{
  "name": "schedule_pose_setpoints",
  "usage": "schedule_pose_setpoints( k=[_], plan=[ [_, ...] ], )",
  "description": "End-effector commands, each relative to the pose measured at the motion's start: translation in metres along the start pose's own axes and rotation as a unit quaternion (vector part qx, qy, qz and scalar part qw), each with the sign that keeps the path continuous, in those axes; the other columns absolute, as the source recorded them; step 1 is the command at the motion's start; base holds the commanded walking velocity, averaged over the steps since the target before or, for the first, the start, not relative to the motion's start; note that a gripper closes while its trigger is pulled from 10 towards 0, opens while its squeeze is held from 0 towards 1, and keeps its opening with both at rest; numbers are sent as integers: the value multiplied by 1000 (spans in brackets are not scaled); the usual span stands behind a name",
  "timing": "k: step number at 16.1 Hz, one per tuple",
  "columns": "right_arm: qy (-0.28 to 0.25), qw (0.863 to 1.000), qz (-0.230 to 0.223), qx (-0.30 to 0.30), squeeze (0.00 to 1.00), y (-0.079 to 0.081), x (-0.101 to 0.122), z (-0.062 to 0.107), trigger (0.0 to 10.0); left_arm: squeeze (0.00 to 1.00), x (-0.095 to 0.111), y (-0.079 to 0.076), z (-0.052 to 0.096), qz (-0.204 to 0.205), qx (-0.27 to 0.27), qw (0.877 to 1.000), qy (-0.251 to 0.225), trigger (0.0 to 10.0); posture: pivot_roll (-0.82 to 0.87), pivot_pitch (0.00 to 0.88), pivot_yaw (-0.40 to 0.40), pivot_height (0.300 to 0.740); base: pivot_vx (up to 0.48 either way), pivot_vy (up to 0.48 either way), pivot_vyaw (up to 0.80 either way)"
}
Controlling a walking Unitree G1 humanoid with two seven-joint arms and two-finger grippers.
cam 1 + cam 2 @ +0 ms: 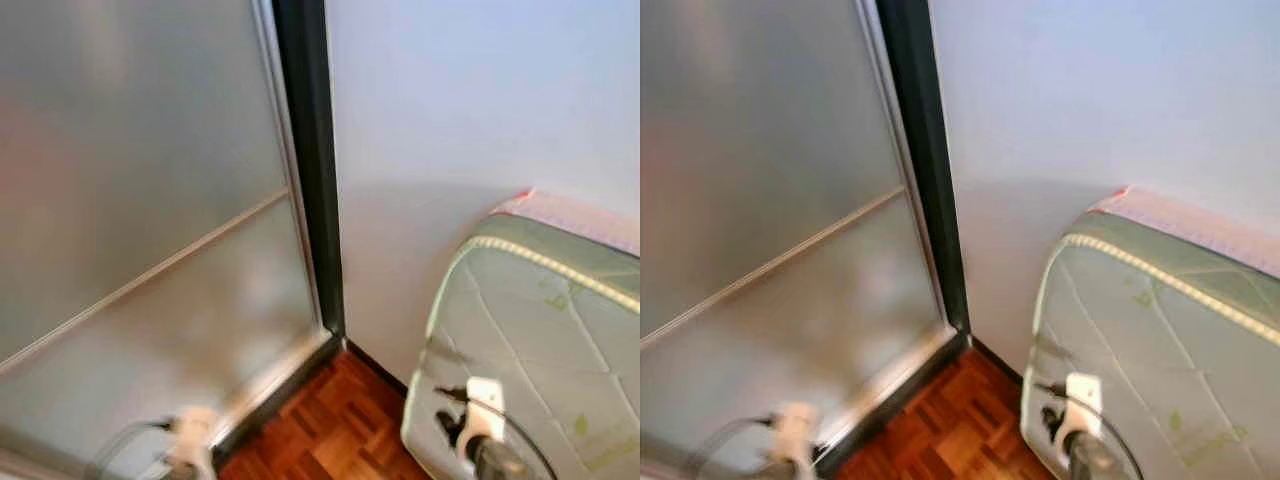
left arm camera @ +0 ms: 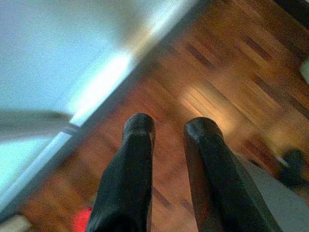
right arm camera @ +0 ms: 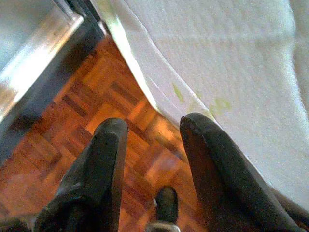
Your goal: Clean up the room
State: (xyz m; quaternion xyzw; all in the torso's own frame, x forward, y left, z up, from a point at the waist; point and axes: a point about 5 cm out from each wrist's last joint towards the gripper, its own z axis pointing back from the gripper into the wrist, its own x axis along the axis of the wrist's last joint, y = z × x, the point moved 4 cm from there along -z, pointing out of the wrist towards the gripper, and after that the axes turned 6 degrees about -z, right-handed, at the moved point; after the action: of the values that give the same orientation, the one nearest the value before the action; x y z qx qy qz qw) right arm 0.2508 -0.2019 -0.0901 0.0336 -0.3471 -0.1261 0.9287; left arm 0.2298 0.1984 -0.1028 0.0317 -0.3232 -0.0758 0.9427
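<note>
I face a room corner with no loose clutter in the eye views. My left gripper (image 2: 170, 128) hangs open over the wooden parquet floor (image 2: 217, 72), beside a pale door track (image 2: 101, 82), with nothing between its fingers. My right gripper (image 3: 153, 126) is open too, hanging over the parquet (image 3: 82, 101) right at the edge of a quilted mattress (image 3: 227, 63). In the eye views my left arm (image 1: 190, 440) and right arm (image 1: 485, 430) show low down. A small red thing (image 2: 83, 221) lies blurred on the floor behind the left fingers.
A frosted glass sliding door (image 1: 140, 200) with a dark frame (image 1: 310, 150) fills the left. A white wall (image 1: 470, 100) stands ahead. The mattress (image 1: 540, 330), pale green with a pink edge, leans at the right. A narrow strip of parquet (image 1: 330, 430) lies between them.
</note>
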Motion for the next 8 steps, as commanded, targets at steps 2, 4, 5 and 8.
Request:
schedule_pose_setpoints(
  k=[2,4,5,8],
  plan=[
    [-8,1000,-6,-2,0,-3,7,0,10000,0,21,4,-3,-20,14,1000,-13,10000,-70,0,87,740,0,0,0],
    [-12,1000,-10,1,0,-3,8,0,10000,0,33,-7,-6,-7,9,1000,-25,10000,-72,0,86,740,0,0,0],
    [-12,1000,-7,1,0,-3,8,0,10000,0,36,-11,-6,-16,7,1000,-25,10000,-72,0,85,740,0,0,0],
    [-11,1000,-5,2,0,-3,8,0,10000,0,32,-6,-5,-11,9,1000,-23,10000,-73,0,83,740,0,0,0]
  ],
)
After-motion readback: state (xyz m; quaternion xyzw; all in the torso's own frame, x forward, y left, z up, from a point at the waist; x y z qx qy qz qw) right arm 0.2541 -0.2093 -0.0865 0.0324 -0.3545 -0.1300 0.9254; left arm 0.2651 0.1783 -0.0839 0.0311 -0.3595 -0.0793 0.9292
